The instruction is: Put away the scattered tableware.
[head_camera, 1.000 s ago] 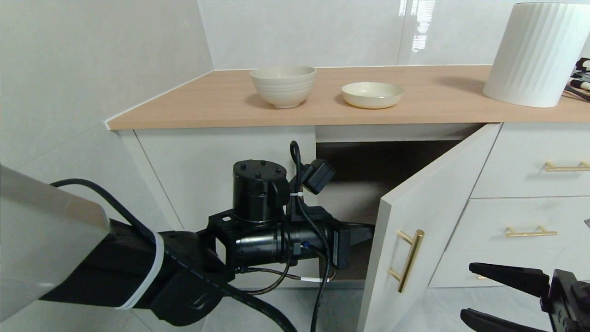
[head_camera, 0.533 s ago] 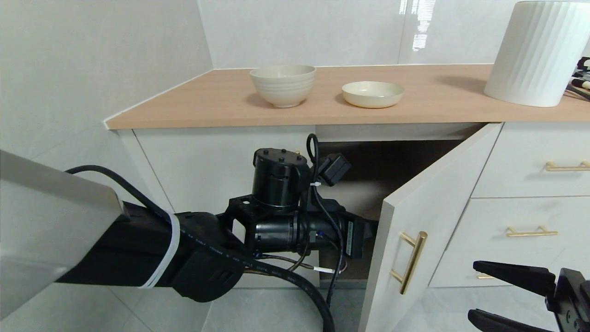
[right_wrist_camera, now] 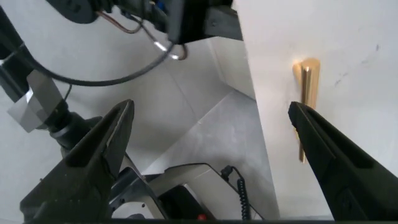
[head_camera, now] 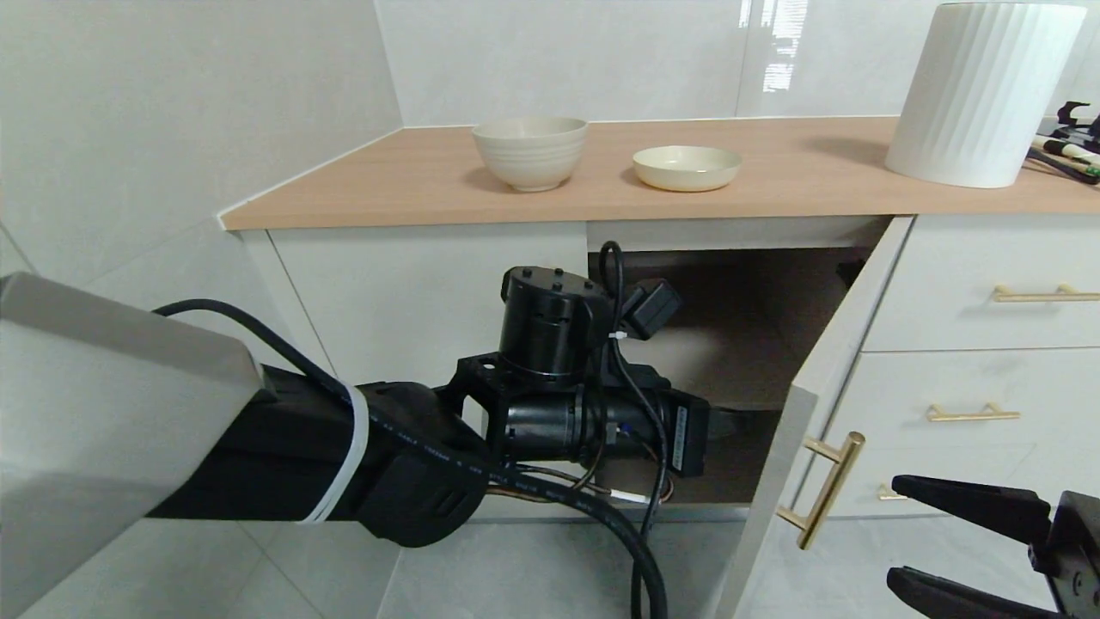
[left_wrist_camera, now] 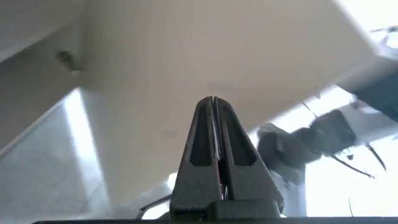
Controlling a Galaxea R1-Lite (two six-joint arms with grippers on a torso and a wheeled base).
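Two tableware pieces outstanding; list them left to right. (Checker)

Item 1, left gripper (left_wrist_camera: 212, 109): low, inside the open cabinet, behind the cabinet door (head_camera: 825, 370). Its fingers are pressed together with nothing between them.
Item 2, ribbed bowl (head_camera: 530, 153): upright on the countertop (head_camera: 412, 185).
Item 3, shallow dish (head_camera: 687, 167): on the same top, right of the bowl and apart from it.
Item 4, right gripper (head_camera: 902, 531): low, outside the door, near its brass handle (head_camera: 827, 490). It is spread wide and empty. (Recorder)

Bearing from grippers to tableware? (Checker)

Both pieces lie well above and beyond both grippers. They are round, so there is no long axis to note. As a judgement, the left arm is nearer to each piece, and the right gripper sits off to the right of both. (Recorder)

Anything obscured? (Checker)

I cannot tell whether the left gripper touches the door's inner face. The cabinet interior is shadowed, so its contents are undetermined. The right gripper's wrist is cut off at the edge. The implements beyond the white ribbed container (head_camera: 984, 94) are too small to name. (Recorder)
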